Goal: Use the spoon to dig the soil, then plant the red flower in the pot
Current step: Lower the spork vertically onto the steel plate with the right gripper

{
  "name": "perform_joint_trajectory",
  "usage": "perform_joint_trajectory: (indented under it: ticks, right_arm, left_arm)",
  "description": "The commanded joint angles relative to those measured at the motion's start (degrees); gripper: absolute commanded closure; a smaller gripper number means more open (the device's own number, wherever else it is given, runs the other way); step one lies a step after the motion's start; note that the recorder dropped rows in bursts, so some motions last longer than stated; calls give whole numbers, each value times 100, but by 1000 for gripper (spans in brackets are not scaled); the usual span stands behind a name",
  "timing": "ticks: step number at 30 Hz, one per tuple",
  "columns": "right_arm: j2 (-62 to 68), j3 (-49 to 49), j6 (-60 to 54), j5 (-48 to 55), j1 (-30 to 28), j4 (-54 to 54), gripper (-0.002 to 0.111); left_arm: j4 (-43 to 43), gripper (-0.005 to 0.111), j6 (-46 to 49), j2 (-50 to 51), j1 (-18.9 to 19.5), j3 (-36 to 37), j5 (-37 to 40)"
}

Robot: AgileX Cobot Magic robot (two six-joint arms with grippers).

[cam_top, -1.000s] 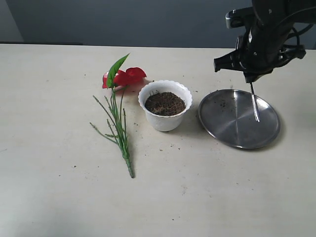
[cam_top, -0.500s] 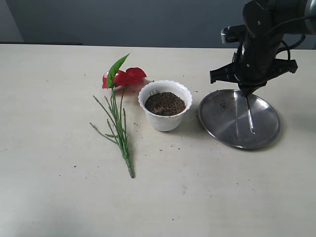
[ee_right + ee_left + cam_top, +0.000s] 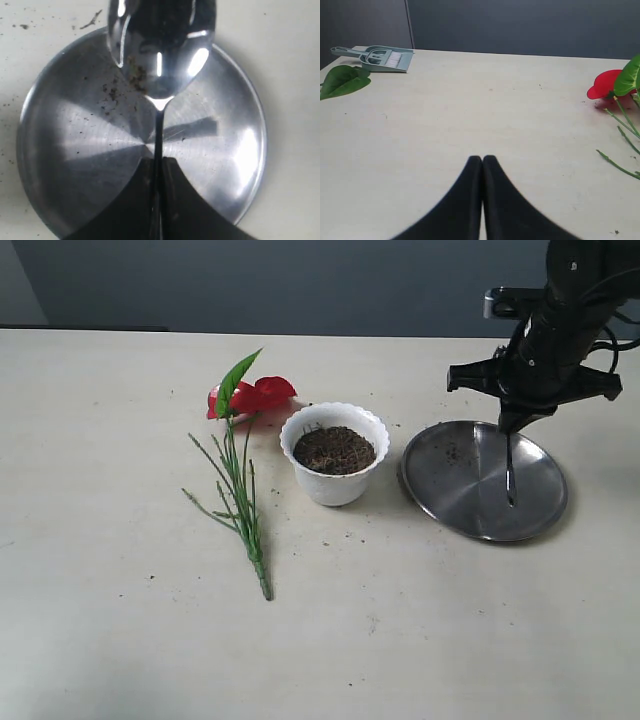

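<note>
The white scalloped pot (image 3: 335, 486) stands mid-table with dark soil (image 3: 333, 449) in it. The red flower (image 3: 252, 395) lies flat to the pot's left, its green stems (image 3: 240, 502) running toward the front. My right gripper (image 3: 510, 426) hangs over the steel plate (image 3: 450, 490) and is shut on the spoon (image 3: 509, 470) by its handle. The shiny spoon (image 3: 160, 47) points down at the plate (image 3: 75, 165) from between the black fingers (image 3: 177, 200). My left gripper (image 3: 482, 159) is shut and empty above bare table, the red flower (image 3: 605, 85) off to one side.
A few soil crumbs lie on the plate (image 3: 112, 92) and on the table near it. In the left wrist view a green dustpan with brush (image 3: 377, 57) and a loose green leaf (image 3: 342, 81) lie at the far table edge.
My right arm has shifted down and turned, carrying the spoon so it now hangs straight down over the plate. Pot and flower have not moved.
</note>
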Motion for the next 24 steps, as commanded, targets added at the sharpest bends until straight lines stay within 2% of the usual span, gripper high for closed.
perform_joint_trajectory:
  ticks: [1,7,16,24]
  right_arm:
    - [1,-43,-382,116,-188,182,109]
    - [274,-43,-650,130,-188,439,109]
    - [1129,-1172,-983,857,-188,493,109]
    - [1496,-1377,-1174,1078,-188,563,109]
  left_arm:
    - [-6,107,4,-28,5,29,-36]
    - [-6,107,4,-28,5,29,-36]
    - [-6,107,4,-28,5,29,-36]
    - [-6,107,4,-28,5,29,-36]
